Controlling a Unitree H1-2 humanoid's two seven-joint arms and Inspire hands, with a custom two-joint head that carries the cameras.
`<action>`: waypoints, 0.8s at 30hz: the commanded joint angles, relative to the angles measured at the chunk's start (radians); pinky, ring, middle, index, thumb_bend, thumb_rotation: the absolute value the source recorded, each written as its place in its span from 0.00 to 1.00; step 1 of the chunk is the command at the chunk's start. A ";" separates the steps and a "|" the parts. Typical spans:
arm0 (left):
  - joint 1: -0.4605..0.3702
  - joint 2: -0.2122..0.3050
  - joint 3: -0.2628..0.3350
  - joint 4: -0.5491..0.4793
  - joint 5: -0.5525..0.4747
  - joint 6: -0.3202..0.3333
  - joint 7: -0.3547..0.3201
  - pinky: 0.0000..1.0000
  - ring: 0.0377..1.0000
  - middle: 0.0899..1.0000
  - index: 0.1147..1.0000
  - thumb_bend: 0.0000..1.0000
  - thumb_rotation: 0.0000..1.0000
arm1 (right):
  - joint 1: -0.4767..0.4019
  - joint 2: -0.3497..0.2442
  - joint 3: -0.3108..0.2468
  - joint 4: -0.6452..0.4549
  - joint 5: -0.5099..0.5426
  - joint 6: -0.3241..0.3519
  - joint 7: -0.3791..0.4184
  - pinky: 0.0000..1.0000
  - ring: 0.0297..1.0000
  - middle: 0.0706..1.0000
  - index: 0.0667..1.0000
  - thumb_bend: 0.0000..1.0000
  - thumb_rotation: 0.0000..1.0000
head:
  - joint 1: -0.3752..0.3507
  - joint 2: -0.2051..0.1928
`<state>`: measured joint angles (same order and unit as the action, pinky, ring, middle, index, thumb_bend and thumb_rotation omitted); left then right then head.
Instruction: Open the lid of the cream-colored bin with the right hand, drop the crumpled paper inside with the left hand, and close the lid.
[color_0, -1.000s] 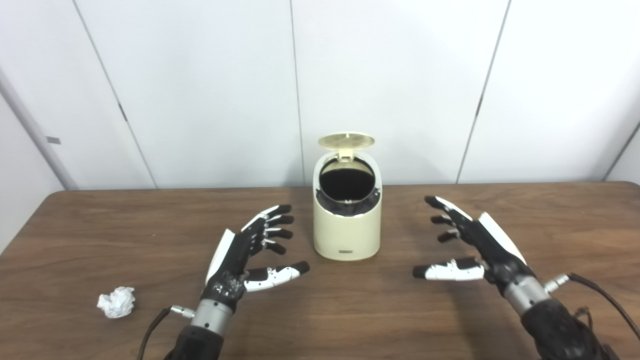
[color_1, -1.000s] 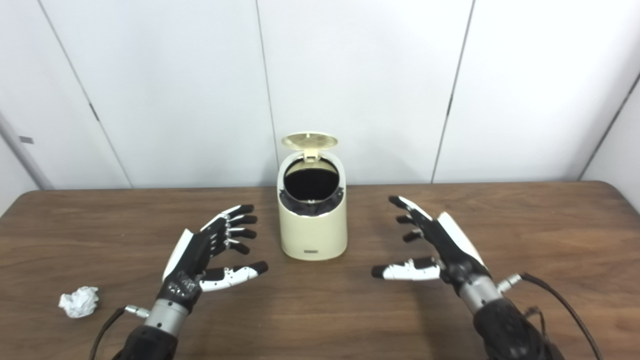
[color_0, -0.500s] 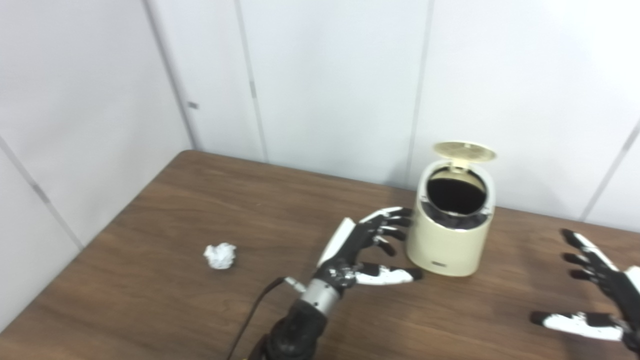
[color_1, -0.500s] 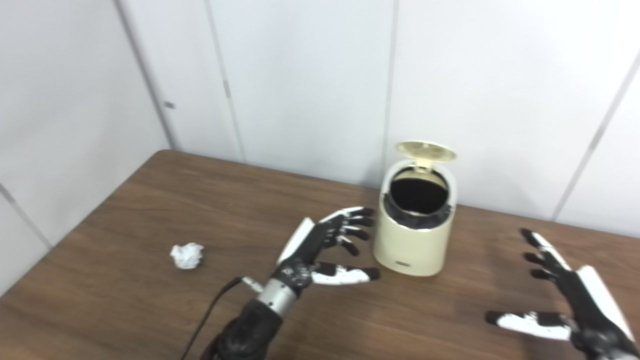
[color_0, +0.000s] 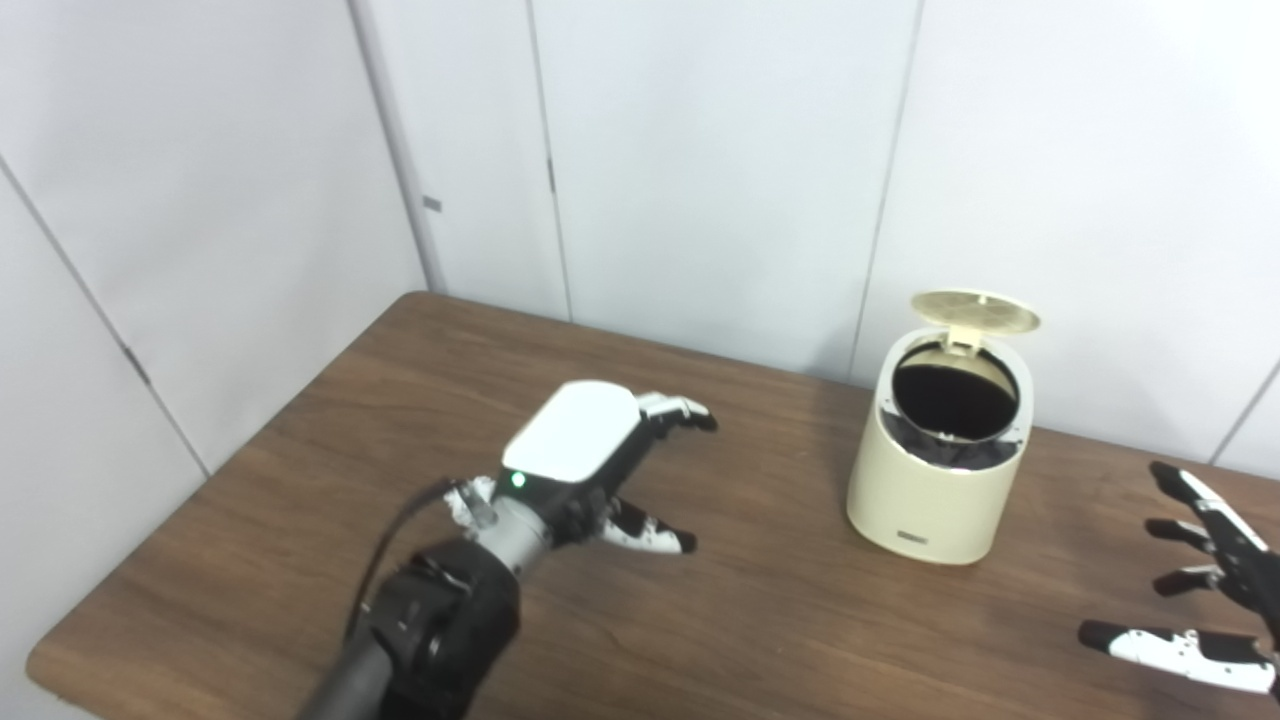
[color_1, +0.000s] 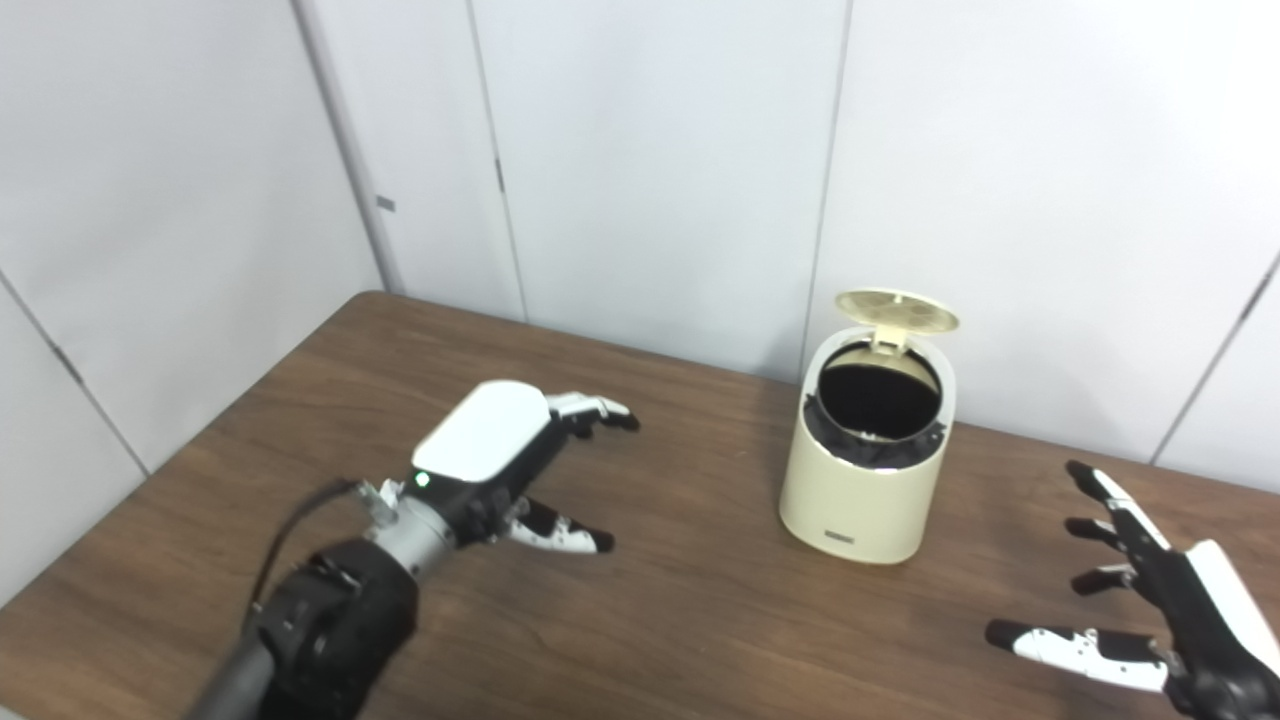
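The cream-colored bin (color_0: 935, 505) stands on the brown table (color_0: 760, 620) at the right, its round lid (color_0: 976, 311) tipped up at the back and the dark inside showing. My left hand (color_0: 585, 455) is open, palm down, hovering low over the table well left of the bin; it also shows in the right eye view (color_1: 495, 450). The crumpled paper is not clearly visible; the left hand and wrist cover the spot where it lay. My right hand (color_1: 1150, 610) is open and empty, fingers spread, to the right of the bin.
White wall panels (color_0: 700, 150) stand right behind the table's far edge. The table's left corner and left edge (color_0: 200, 480) are close to my left arm. A black cable (color_0: 385, 550) runs along the left wrist.
The camera has swung left. My left hand has turned palm down and moved left, away from the bin, over the paper's spot. The right hand stays open; the lid stays up.
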<state>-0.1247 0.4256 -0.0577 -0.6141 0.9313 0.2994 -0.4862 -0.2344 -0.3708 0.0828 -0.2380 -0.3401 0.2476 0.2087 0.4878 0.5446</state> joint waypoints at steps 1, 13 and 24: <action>-0.044 0.050 0.033 -0.046 0.027 0.021 -0.055 0.54 0.67 0.74 0.70 0.82 0.10 | -0.045 -0.026 -0.007 -0.027 -0.015 -0.018 0.000 0.64 0.85 0.93 0.93 0.78 0.28 | 0.002 0.001; -0.017 0.223 0.154 0.024 0.039 0.023 -0.184 0.50 0.63 0.69 0.67 0.88 0.07 | -0.058 -0.028 -0.016 -0.044 -0.020 -0.004 0.013 0.61 0.83 0.91 0.91 0.76 0.20 | 0.000 0.006; 0.036 0.285 0.224 0.191 -0.047 -0.040 -0.089 0.61 0.71 0.71 0.69 0.91 0.00 | -0.067 -0.025 -0.016 -0.033 -0.013 -0.003 0.017 0.62 0.84 0.91 0.91 0.77 0.21 | 0.000 0.010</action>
<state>-0.0709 0.6709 0.1470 -0.4150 0.8900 0.2584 -0.6067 -0.2654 -0.3828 0.0804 -0.2429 -0.3580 0.2610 0.2301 0.4878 0.5538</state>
